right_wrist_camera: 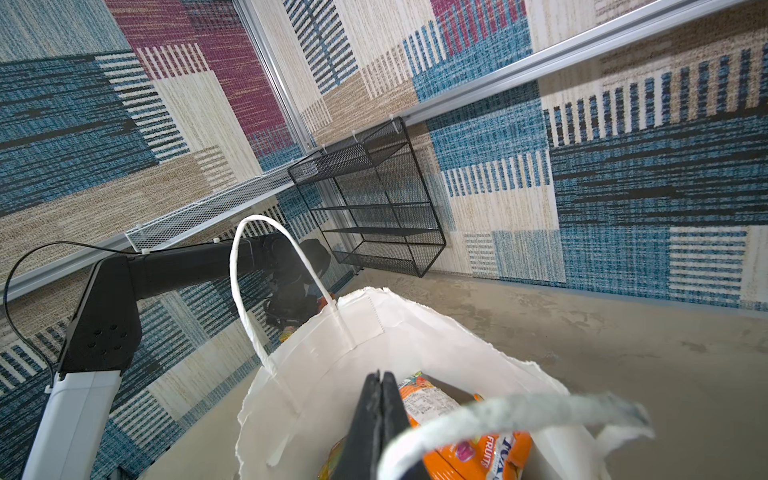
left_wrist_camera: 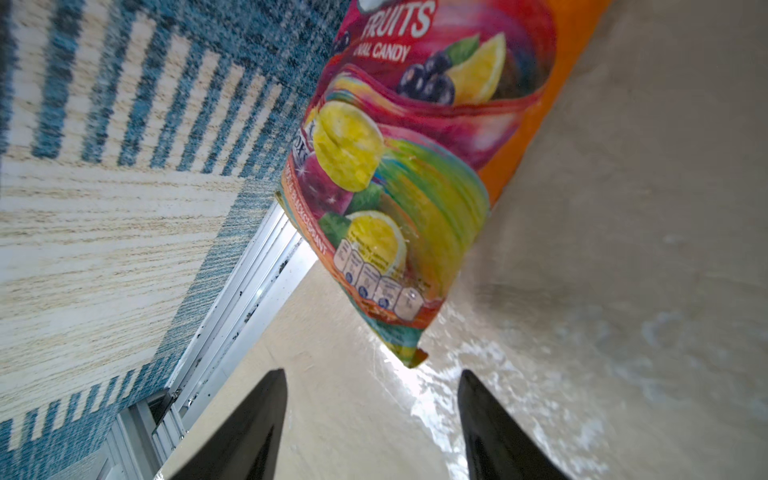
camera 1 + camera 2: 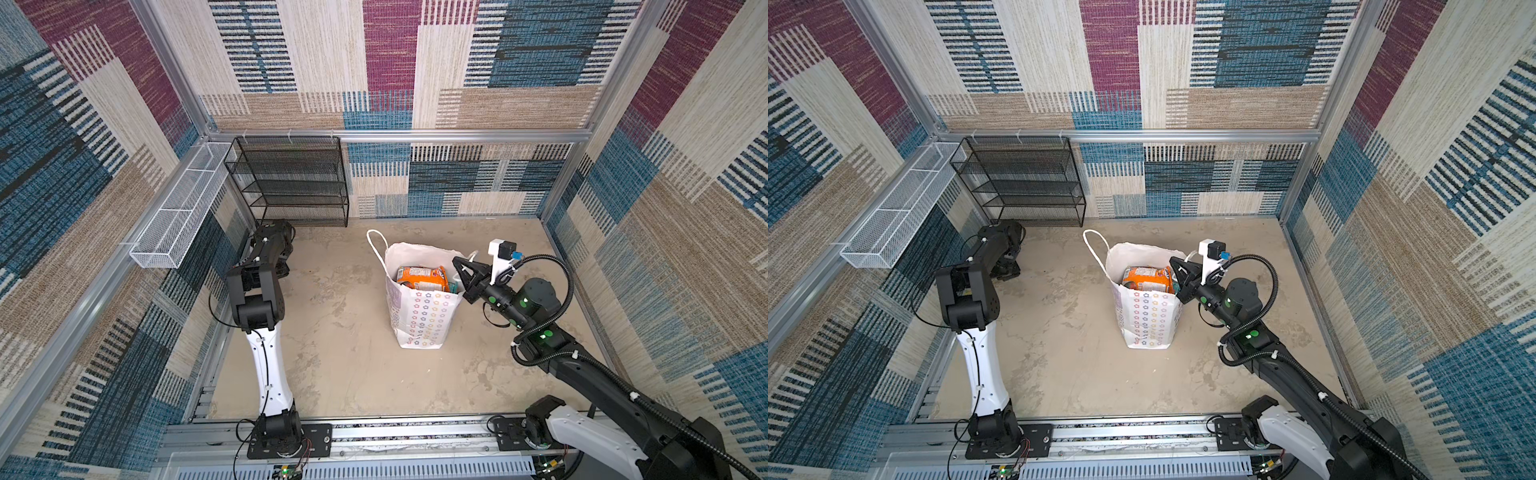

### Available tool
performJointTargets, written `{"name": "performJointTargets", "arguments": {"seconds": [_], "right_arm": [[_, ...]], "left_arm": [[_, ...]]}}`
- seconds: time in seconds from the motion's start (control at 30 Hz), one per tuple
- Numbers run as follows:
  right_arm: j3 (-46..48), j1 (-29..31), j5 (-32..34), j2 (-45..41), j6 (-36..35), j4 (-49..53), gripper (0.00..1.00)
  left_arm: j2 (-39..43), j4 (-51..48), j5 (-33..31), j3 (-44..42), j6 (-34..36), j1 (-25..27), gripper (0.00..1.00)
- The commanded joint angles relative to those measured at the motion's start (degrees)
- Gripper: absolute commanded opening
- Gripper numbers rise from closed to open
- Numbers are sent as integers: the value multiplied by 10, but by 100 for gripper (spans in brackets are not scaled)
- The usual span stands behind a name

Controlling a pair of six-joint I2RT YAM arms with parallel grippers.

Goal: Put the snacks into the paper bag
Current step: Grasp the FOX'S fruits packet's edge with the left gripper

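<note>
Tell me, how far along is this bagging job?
Done: orange glossy candy pouches sit inside the white star-printed paper bag, the shut right gripper at its mouth. In hand: the open left gripper faces a multicoloured fruit-candy pouch on the table. Left: grasping and bagging it.

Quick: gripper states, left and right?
Left gripper: open, fruit candy pouch just ahead, not gripped.
Right gripper: shut at the paper bag mouth; any hold unclear.
</note>
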State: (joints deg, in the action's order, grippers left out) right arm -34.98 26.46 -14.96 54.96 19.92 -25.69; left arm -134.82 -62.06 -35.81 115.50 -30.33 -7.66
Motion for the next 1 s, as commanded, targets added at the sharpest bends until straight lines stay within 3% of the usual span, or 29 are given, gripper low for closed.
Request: {"name": "performJointTargets", "arguments": {"seconds": [0.0,0.2,0.47,0.97], "right_arm": [[-4,1,-3,1,4,-16,6],[-4,1,-3,0,4,-16,6],[-3,1,-3,1,3,-17,6],[-3,1,-2,5,3,-18,6]], "left_arm": [[-11,-38,-21,20,-28,-1,65],[-34,-50,-14,47,-30,1,56],[-42,-54,-36,48,-47,2,54],[-73,-60,-39,93,-51,2,35]]}}
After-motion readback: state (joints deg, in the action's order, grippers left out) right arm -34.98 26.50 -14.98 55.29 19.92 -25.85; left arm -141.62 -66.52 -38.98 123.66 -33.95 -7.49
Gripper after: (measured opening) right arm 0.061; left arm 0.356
